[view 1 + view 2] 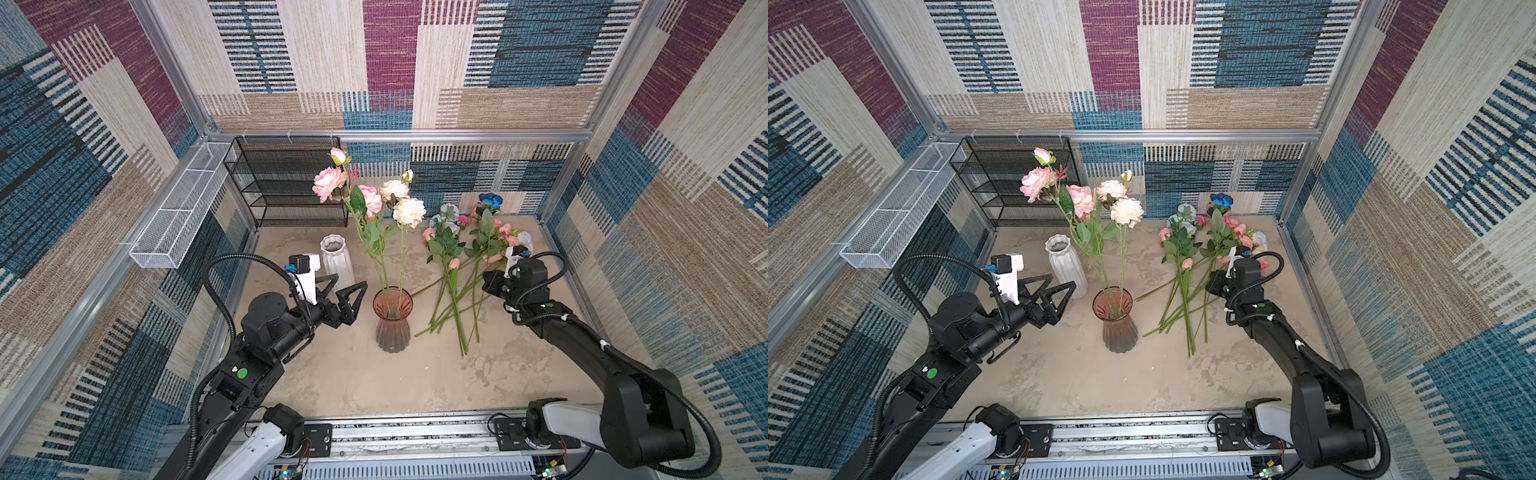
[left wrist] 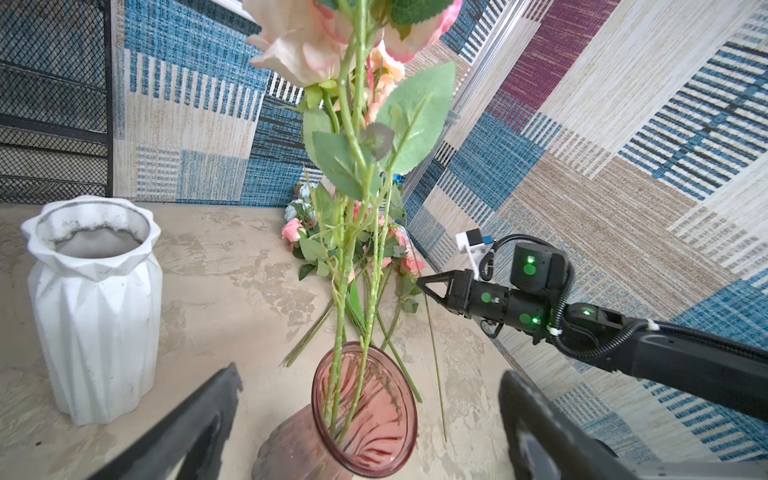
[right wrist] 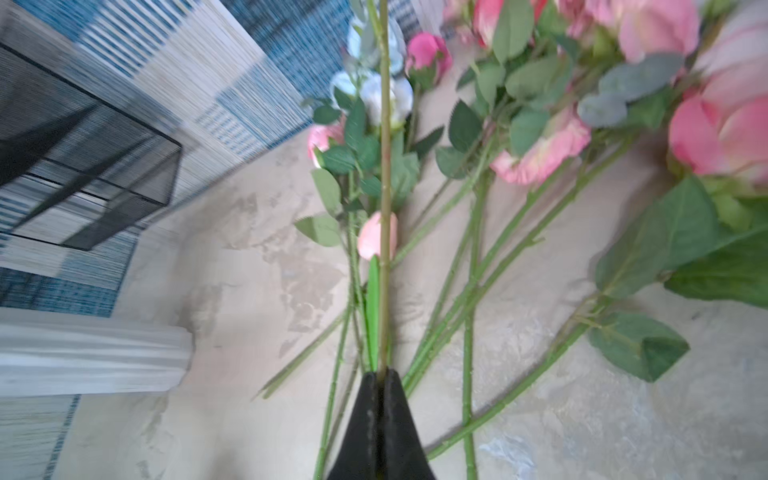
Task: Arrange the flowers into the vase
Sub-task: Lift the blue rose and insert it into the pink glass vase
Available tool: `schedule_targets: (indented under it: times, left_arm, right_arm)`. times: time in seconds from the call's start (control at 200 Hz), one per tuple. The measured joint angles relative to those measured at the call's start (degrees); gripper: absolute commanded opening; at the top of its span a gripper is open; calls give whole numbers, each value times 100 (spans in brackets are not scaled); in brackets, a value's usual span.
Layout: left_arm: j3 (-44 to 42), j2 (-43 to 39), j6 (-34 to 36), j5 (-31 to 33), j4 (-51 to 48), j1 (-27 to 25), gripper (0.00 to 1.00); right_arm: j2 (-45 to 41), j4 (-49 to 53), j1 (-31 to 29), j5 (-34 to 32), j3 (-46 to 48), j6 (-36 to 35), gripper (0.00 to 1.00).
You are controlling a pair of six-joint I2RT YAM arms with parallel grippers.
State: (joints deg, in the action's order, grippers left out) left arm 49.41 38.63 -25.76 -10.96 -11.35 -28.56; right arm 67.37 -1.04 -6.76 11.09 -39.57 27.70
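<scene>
**A:** What is in the pink glass vase (image 1: pixel 392 320)?

**B:** Five or so pink and cream blooms (image 1: pixel 409 211) stand upright in it, mid-table. The other flowers (image 1: pixel 455 286) lie in a loose pile on the table (image 1: pixel 353 382) to the vase's right. Their stem ends point toward the front, and the deep blue bloom (image 1: pixel 490 201) is at the far end.

**A:** And the right gripper (image 3: pixel 383 376)?

**B:** Its jaws are pressed together on one green stem (image 3: pixel 385 187), above that pile. The wrist view is blurred, so I can't tell which bloom that stem carries.

**A:** The left gripper (image 1: pixel 349 281)?

**B:** It hangs just left of the pink vase's rim. Its fingers (image 2: pixel 187 419) are spread wide, and in the wrist view the vase mouth shows between them without touching them. A white ribbed vase (image 1: pixel 336 259) stands just behind it, and a black mesh rack (image 1: pixel 286 183) stands against the back wall.
</scene>
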Motion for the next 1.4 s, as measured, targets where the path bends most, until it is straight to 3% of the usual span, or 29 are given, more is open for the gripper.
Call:
schedule_targets:
  times: [0.2,0.401,0.631,0.751,0.906,1.297,1.402]
  left_arm:
    - [365,195,4,-354,-2,0,99]
    - [911,514,35,-1097,76,0,97]
    - [1416,885,7,-2114,597,0,89]
    - [1576,1093,-50,-2586,953,-2,76]
    - [1641,1283,-125,-2859,1198,-7,74]
    - [1659,1462,-260,-3141,1602,-7,45]
    - [1659,1478,-299,-3224,1716,-7,31]
  right_arm:
    - [-1425,-468,-33,645,-7,70,0]
    - [-2079,-1353,-317,1738,-291,151,0]
    - [-1596,-1438,-2105,2208,-1416,-444,0]
    - [-1235,-1412,-2835,2188,-1725,-682,0]
    - [-774,-1386,-3641,2009,-2057,-887,0]
    - [-166,-1115,-4354,1683,-2365,-1193,0]
    - [-76,-1099,-4391,1681,-2365,-1213,0]
